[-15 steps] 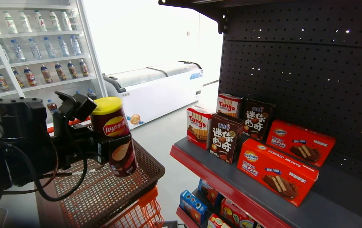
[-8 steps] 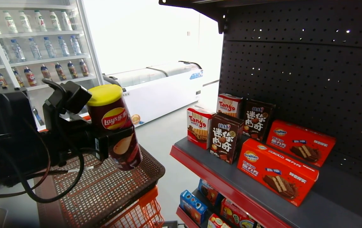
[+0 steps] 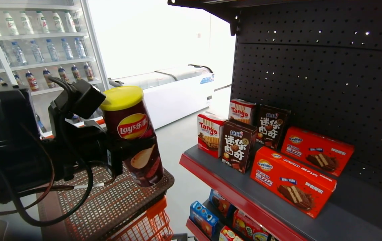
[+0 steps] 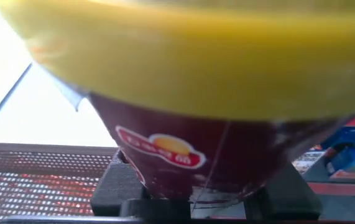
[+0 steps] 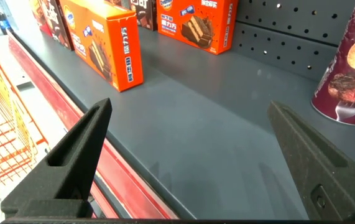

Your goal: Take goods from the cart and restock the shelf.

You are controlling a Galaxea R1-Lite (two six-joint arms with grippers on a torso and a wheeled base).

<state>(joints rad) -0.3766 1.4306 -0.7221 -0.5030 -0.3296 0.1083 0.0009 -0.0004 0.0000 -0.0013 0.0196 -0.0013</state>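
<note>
Head view, cart: the brown mesh basket (image 3: 110, 204) sits at 7 o'clock, with an orange basket (image 3: 151, 227) under it.
Head view, shelf: the gray shelf (image 3: 224, 177) at 4 o'clock holds orange boxes (image 3: 293, 180), brown boxes (image 3: 237, 145) and wafer boxes (image 3: 209, 134).
Head view, left gripper: the left gripper (image 3: 129, 149) hugs the chips can (image 3: 134, 129) around its middle, above the brown mesh basket, at 9 o'clock from the wafer boxes. The can tilts a little.
Left wrist view, can: its yellow lid (image 4: 196, 56) is very close and blurry. Black fingers (image 4: 118, 186) press on both sides of the can.
Right wrist view, right gripper: the right gripper (image 5: 193, 162) is spread wide with nothing in it, above the gray shelf.
Right wrist view, hidden: a second chips can (image 5: 351, 68) stands on the shelf, partly cut off by the edge.
</note>
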